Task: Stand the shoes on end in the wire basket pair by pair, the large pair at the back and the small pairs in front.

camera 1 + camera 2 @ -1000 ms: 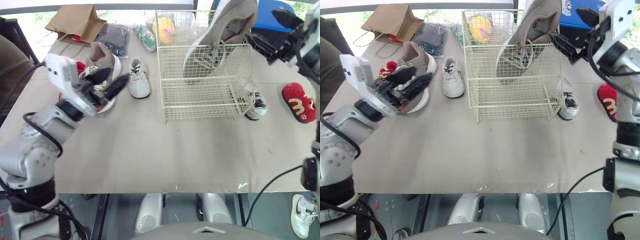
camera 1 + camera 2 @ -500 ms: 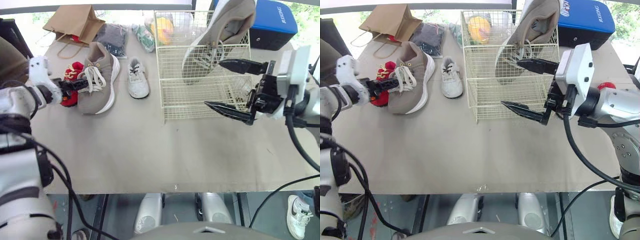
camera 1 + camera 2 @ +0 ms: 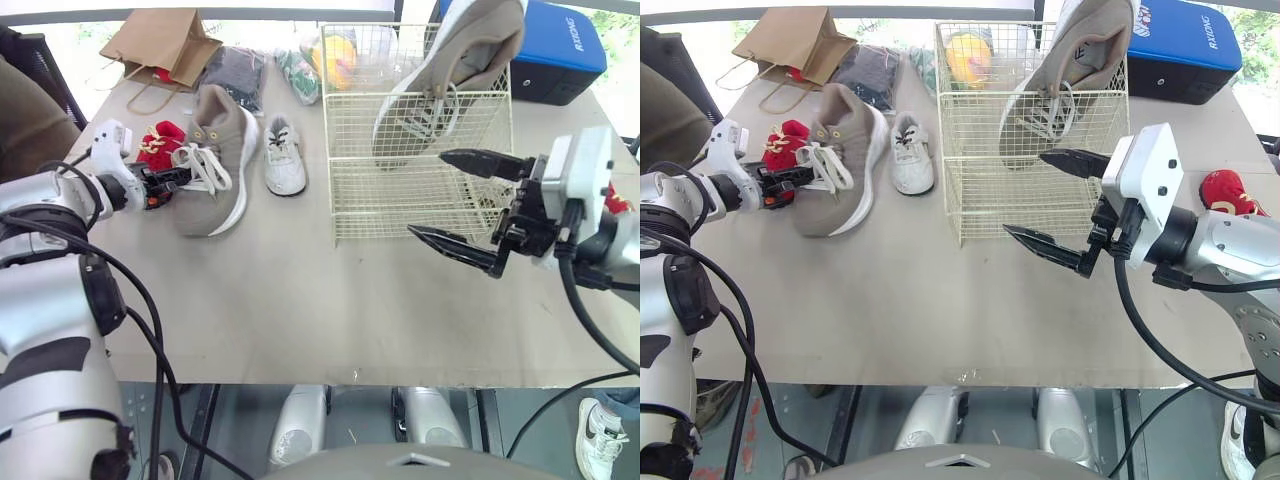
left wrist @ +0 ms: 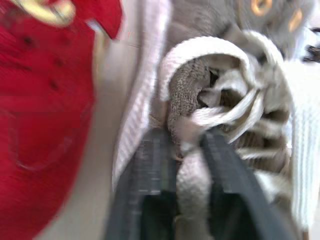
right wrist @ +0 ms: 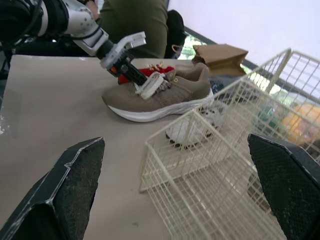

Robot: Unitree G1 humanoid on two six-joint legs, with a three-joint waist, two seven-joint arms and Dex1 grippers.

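Note:
A large grey shoe [image 3: 215, 165] lies on its sole on the table, left of the wire basket [image 3: 420, 190]. My left gripper [image 4: 184, 136] is shut on its tongue and laces from the shoe's left; the right wrist view shows this grip [image 5: 134, 75] too. The matching grey shoe [image 3: 450, 80] stands on end at the back of the basket, toe down. A small white shoe [image 3: 284, 160] lies between the grey shoe and the basket. My right gripper [image 3: 1025, 193] hangs open and holds nothing, in front of the basket's right half.
A red slipper [image 3: 160, 140] lies just behind my left gripper; another red one [image 3: 1230, 190] is at the far right. A brown paper bag [image 3: 160, 45], a dark packet [image 3: 237, 70] and a blue box [image 3: 560, 55] line the back edge.
My left arm swung out to the shoe's left side and its fingers closed on the tongue. My right gripper came down from the basket's top to its front, still open.

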